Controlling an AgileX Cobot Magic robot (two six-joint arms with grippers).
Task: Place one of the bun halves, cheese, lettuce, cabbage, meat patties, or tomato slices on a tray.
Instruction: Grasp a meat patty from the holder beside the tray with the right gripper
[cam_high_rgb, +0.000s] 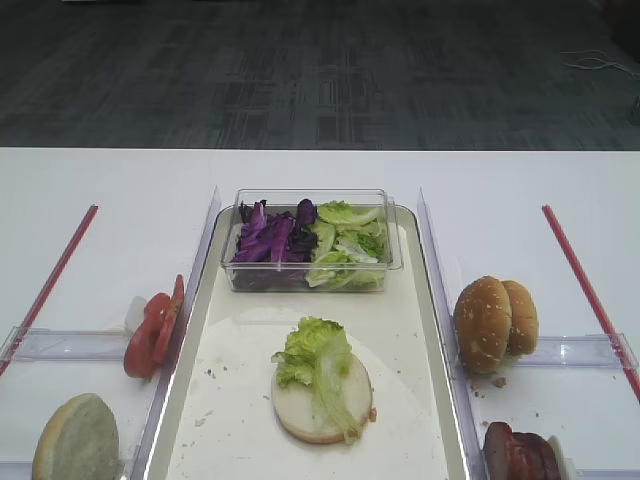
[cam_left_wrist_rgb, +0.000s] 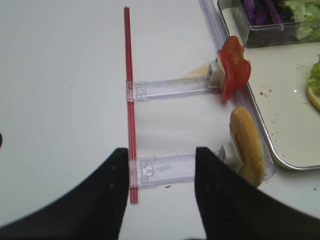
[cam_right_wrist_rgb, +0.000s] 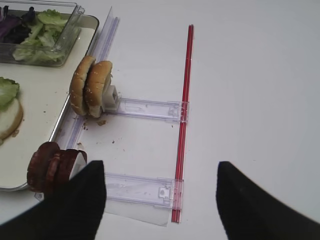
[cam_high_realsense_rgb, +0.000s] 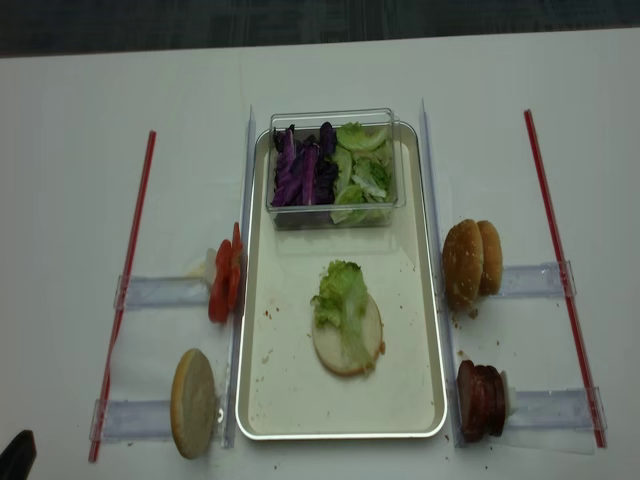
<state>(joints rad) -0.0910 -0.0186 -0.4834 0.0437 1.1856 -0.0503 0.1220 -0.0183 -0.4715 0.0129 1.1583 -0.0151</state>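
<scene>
sitting on the tray (cam_high_realsense_rgb: 255, 400) already are a pale bun half (cam_high_realsense_rgb: 348, 345) and a piece of lettuce (cam_high_realsense_rgb: 341, 290) draped over it, so the stack is looking only partly built. the meat patties (cam_high_realsense_rgb: 480, 400) are standing on edge in their holder just beside the tray's right rim, the sesame bun halves (cam_high_realsense_rgb: 470, 262) are waiting in the holder above them, the tomato slices (cam_high_realsense_rgb: 224, 280) and another bun half (cam_high_realsense_rgb: 192, 402) are resting left of the tray, and the cabbage (cam_high_realsense_rgb: 300, 172) is lying in the clear box (cam_high_realsense_rgb: 330, 120) at the tray's far end. the right fingers (cam_right_wrist_rgb: 160, 200) are hanging spread wide and holding nothing, hovering over the desk (cam_right_wrist_rgb: 250, 75) with the patties beside the left one. the left fingers (cam_left_wrist_rgb: 160, 192) are also hanging parted and gripping nothing, over their own holder rail (cam_left_wrist_rgb: 165, 167), well apart from the tray.
</scene>
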